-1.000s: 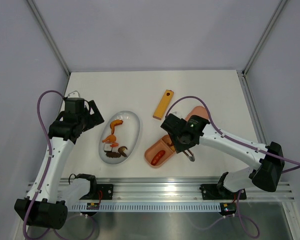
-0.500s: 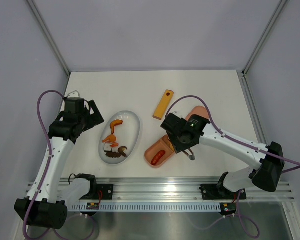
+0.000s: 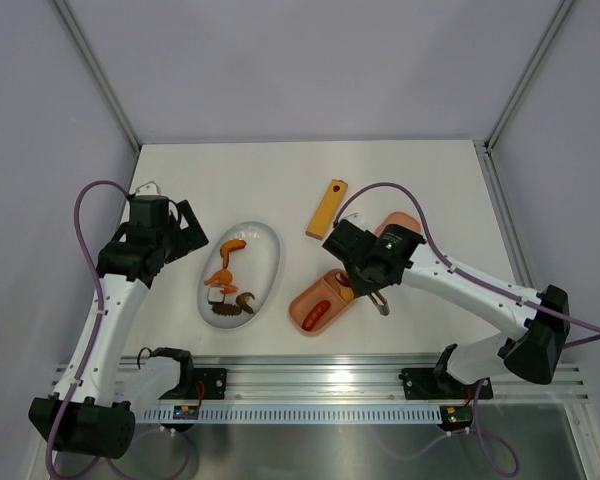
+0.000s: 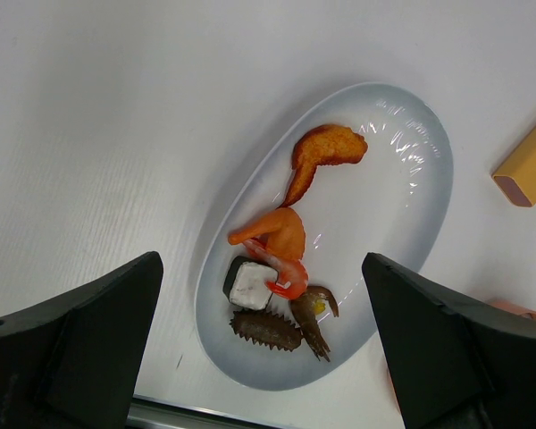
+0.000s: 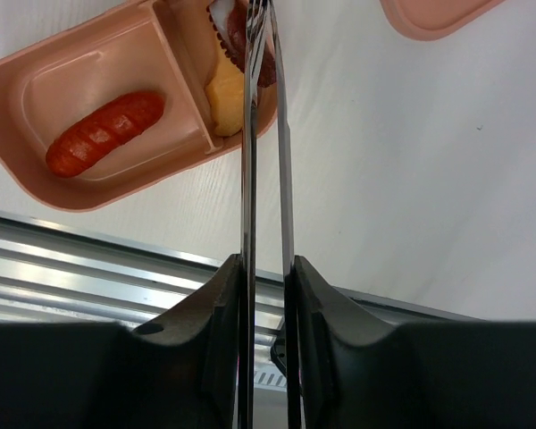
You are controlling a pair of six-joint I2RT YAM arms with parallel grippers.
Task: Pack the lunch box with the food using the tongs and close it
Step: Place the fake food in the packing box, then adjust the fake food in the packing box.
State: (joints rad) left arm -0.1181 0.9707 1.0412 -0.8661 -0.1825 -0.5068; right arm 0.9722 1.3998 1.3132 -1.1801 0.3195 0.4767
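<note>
Right tool [image 5: 266, 268] clamps the tongs [image 5: 261, 134], their arms squeezed nearly together, tips over the lunch box [image 5: 58, 85] compartment next to the sausage [image 5: 103, 132]. Left tool [image 4: 263, 344] gapes wide, holding nothing, above the white plate [image 4: 411, 179] of food [image 4: 277, 237].

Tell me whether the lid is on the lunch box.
No: the pink lid lies apart on the table, and the lunch box stands open.
</note>
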